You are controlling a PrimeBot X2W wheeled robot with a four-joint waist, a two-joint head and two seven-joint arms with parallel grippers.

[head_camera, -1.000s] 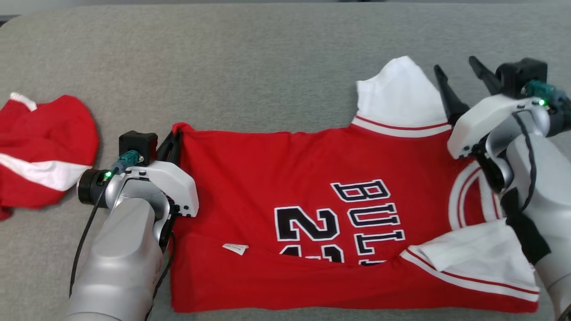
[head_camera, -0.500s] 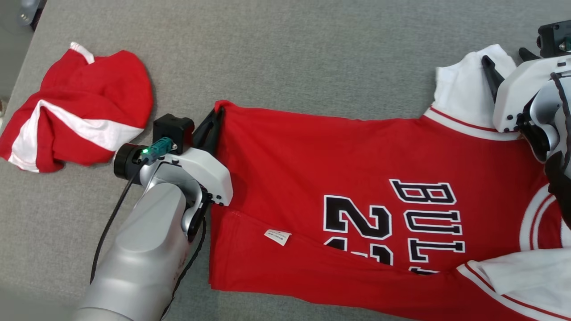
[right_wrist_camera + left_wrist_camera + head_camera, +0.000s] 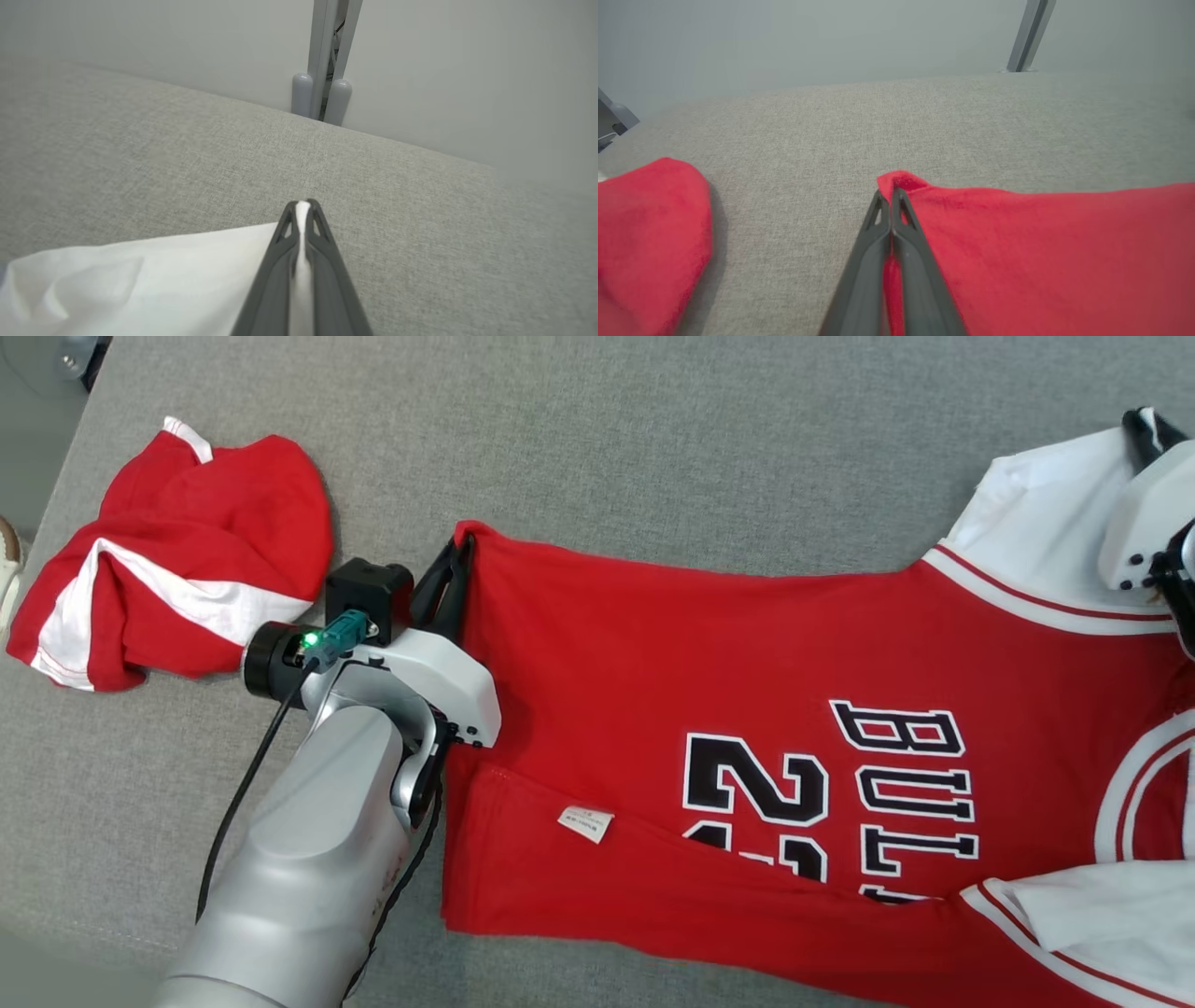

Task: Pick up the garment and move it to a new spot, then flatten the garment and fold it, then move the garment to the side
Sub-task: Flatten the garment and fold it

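A second earlier the right gripper (image 3: 1141, 425) had stood spread open beside the far white sleeve (image 3: 1046, 523). Now its two dark fingers were pressed together on that sleeve's edge, a strip of white cloth showing between the tips in the right wrist view. The head camera had swung left meanwhile, so the whole picture had shifted.

The left gripper (image 3: 456, 560) was closed, as before, pinching the far left hem corner of the red basketball jersey with black lettering (image 3: 709, 691), with red cloth bunched at the tips.

The jersey lay spread across the grey fabric surface (image 3: 653, 448), hem to the left and collar to the right. Its near edge was folded over, showing a small white label (image 3: 585, 823).

A crumpled red and white garment (image 3: 177, 551) lay apart, to the far left.
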